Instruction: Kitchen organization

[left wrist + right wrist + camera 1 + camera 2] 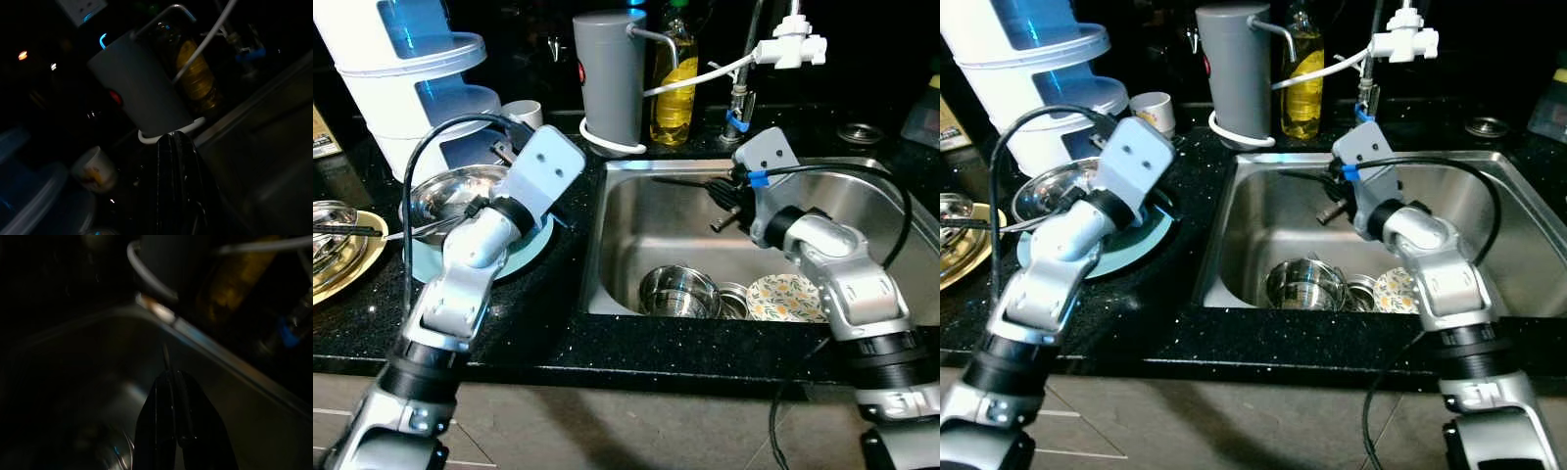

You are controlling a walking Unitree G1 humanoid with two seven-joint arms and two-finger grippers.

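R gripper (690, 183) — fingers seen pressed together in the R wrist view, nothing broad held; a thin bright sliver is seen past the tips, too small to tell whether it is gripped. Held over the sink (622, 245), tips aimed at its far-left corner.

- Below and behind the jaws, on the sink floor: steel bowl (679, 291), a smaller steel vessel just beside it, then a patterned plate (785, 298) touching that one. All lie toward the near wall, under the R forearm — the likely things to be sorted, judged from the task. The bowl's mouth faces up; no long axis to speak of. R arm is plainly the nearer; a reach would call for a pull-back and a downward tilt of the tips.
- Beyond the jaws: grey canister (610, 76) on the counter behind the sink's far-left corner, yellow bottle (673, 83) just to the right of it.

L gripper (177, 161) — fingers shut, nothing between them, pointing at the canister's base. Held over the counter, above a pale-green plate (530, 250) w/ a steel bowl (455, 191) on it.

Views compared: head views show the dishes; the wrist views, both dark, give finger state.
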